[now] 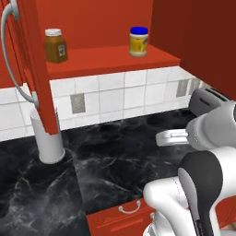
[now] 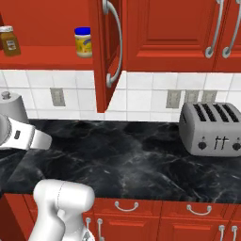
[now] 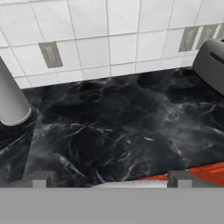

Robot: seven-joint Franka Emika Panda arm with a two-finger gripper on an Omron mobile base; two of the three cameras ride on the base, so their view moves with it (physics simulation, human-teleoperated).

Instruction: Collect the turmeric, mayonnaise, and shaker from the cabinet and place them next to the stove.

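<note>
Two jars, the turmeric point(image 1: 56, 45) and the mayonnaise point(image 1: 138, 41), sit up on the cabinet point(image 1: 115, 57) shelf. The pincer point(image 3: 111, 180) is open and empty, low over the bench point(image 1: 115, 152). Reaching up, it might knock a jar off.

Glossy red cabinet point(image 1: 99, 18); amber-brown turmeric jar point(image 1: 56, 45) with white lid; cream-yellow mayonnaise jar point(image 1: 138, 41), blue-lidded; black white-veined marble surface point(image 1: 115, 152); silver-grey toaster point(image 2: 212, 127).
</note>
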